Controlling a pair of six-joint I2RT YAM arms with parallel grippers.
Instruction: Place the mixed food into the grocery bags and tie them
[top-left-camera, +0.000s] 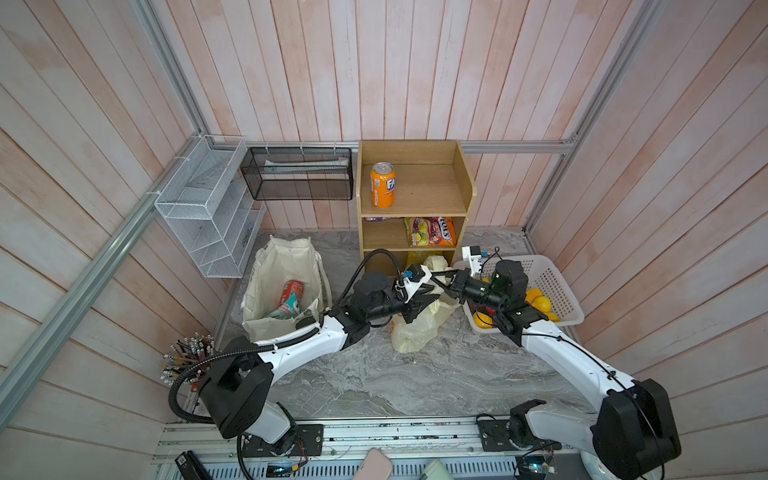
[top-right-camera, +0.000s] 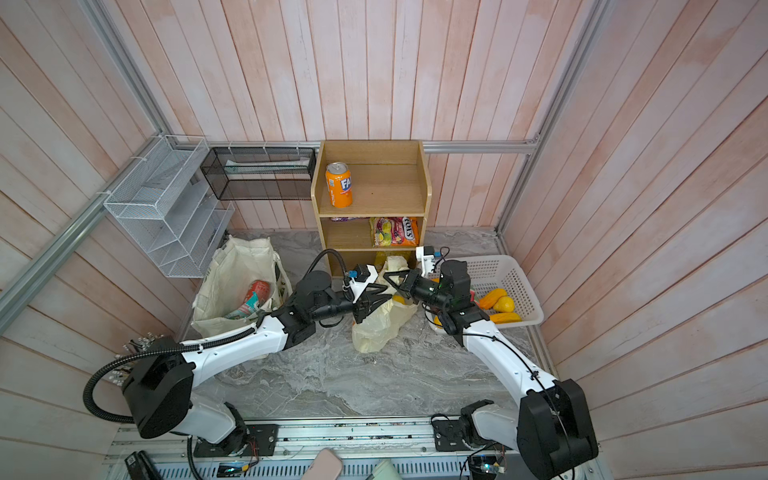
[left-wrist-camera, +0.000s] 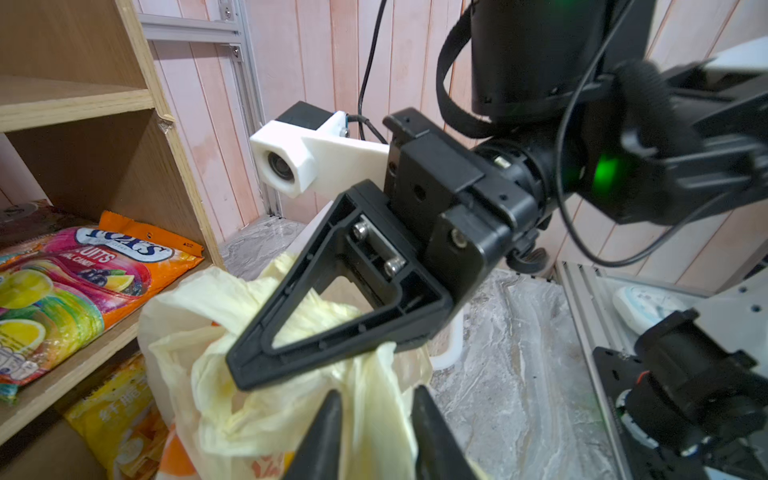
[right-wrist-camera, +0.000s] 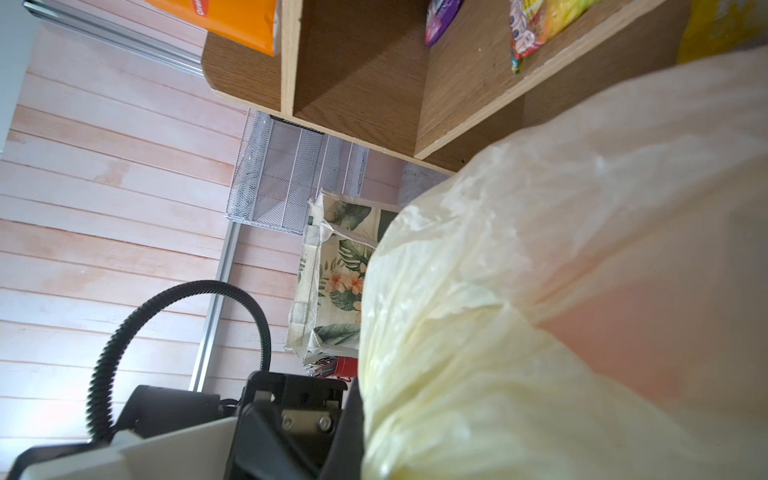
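close against the right wrist camera, the pale-yellow plastic bag (right-wrist-camera: 540, 291) stands at the top views' centre, bunched neck pointing up-frame, pinched in the closed right end effector (left-wrist-camera: 245, 370); left end effector (left-wrist-camera: 376, 428) part open; red can (top-left-camera: 292, 291) tilts in the tote (top-left-camera: 266, 266), centre-left.

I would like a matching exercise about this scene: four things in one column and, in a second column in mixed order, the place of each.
Things:
1. red drink can
2. orange soda can
3. fruit candy packet
4. yellow fruits

Places:
a. middle shelf of the wooden shelf unit
b. inside the white basket
c. inside the canvas tote
d. top shelf of the wooden shelf unit

Pairs: 1-c, 2-d, 3-a, 4-b
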